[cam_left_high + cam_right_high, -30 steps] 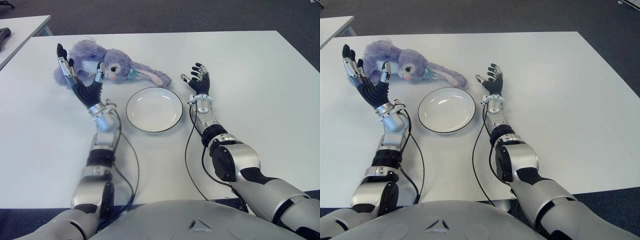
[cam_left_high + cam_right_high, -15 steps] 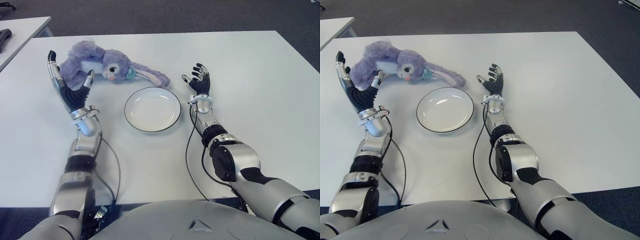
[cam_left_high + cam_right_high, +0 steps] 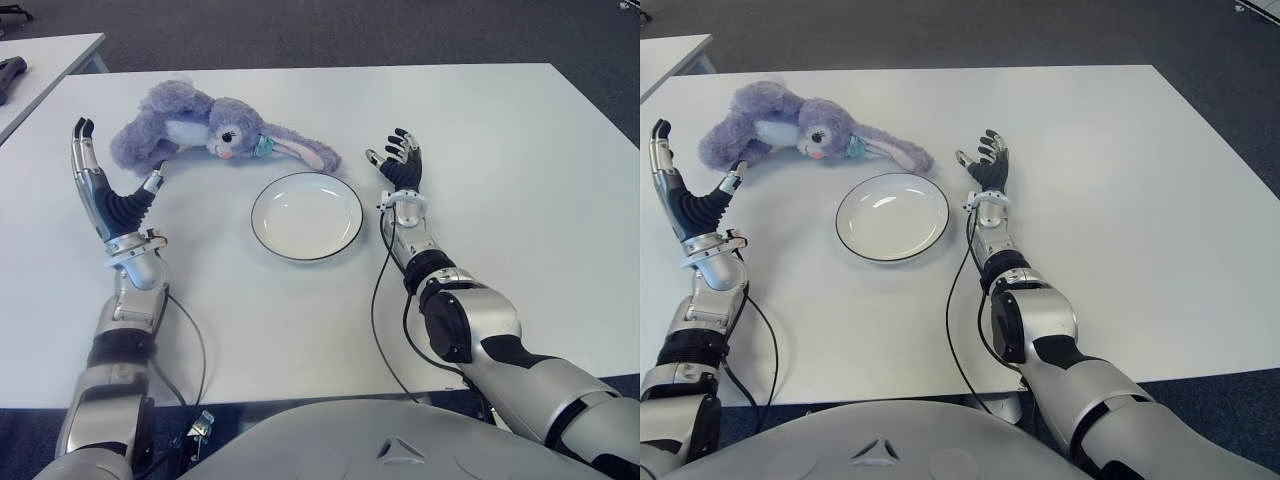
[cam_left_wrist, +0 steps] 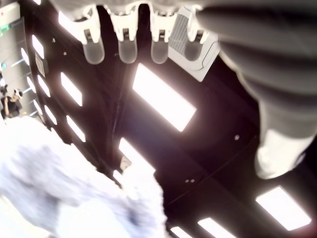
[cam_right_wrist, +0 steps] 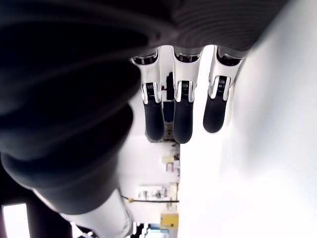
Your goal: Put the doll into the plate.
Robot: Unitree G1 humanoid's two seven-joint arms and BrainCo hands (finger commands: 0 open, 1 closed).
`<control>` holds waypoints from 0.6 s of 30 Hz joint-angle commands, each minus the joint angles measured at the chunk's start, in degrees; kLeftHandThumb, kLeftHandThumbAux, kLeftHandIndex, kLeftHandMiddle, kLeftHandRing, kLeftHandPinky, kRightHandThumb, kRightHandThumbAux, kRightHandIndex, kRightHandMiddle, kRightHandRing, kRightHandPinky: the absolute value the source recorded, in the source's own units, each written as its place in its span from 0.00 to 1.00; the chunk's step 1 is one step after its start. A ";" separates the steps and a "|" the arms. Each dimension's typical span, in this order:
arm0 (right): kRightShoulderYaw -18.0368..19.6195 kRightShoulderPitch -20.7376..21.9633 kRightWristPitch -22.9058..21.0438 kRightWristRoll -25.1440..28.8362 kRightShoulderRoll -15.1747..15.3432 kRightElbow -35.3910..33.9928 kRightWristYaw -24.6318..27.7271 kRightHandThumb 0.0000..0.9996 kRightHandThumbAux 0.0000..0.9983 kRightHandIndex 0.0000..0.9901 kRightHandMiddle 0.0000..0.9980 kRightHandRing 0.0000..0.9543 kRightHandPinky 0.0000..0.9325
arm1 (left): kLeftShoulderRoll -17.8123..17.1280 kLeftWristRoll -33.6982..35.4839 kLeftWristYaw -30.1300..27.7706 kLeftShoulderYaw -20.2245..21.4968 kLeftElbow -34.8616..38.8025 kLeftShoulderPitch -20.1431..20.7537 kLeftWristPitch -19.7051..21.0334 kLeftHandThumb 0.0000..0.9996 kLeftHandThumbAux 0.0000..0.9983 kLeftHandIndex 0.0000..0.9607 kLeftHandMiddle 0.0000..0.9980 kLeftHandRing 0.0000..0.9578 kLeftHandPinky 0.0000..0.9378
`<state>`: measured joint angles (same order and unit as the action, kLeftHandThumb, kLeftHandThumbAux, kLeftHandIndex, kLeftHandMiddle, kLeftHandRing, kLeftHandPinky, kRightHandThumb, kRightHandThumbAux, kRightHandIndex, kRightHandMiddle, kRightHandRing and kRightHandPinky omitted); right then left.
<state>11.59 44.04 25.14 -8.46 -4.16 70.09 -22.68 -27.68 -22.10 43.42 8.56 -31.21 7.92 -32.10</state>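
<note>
A purple plush bunny doll (image 3: 200, 125) lies on its side at the back left of the white table (image 3: 520, 150), its long ears pointing toward the plate. The white plate (image 3: 306, 216) with a dark rim sits empty in front of the ears. My left hand (image 3: 112, 190) is raised just left of the doll, palm up and fingers spread, the thumb tip close to the doll's lower edge. In the left wrist view the fingers (image 4: 126, 47) stand apart and the doll (image 4: 74, 188) shows beside them, ungrasped. My right hand (image 3: 397, 160) is open to the right of the plate.
A second white table (image 3: 50, 55) stands at the far left with a dark object (image 3: 8, 68) on it. Black cables (image 3: 378, 300) run along both forearms. Dark carpet lies beyond the table's far edge.
My left arm has swung to the left, from in front of the doll's left part out to the doll's left side. The doll, the plate and the right hand have stayed put.
</note>
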 commanded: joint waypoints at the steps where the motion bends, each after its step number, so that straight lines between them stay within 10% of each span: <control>1: 1.12 -11.92 -8.15 1.62 -4.09 8.05 0.41 0.21 0.91 0.15 0.22 0.23 0.24 | 0.94 -1.73 -1.51 -1.75 -6.16 -3.88 1.57 0.08 0.55 0.00 0.00 0.00 0.00; 18: 1.07 -11.77 -8.46 1.39 -4.10 8.09 0.34 0.19 0.91 0.14 0.22 0.23 0.25 | -2.76 -7.02 0.48 -4.55 -8.38 -1.72 2.25 0.08 0.52 0.00 0.02 0.00 0.00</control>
<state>11.67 44.05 25.14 -8.61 -4.16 70.17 -22.68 -32.22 -26.63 43.44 6.39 -36.13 9.03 -31.50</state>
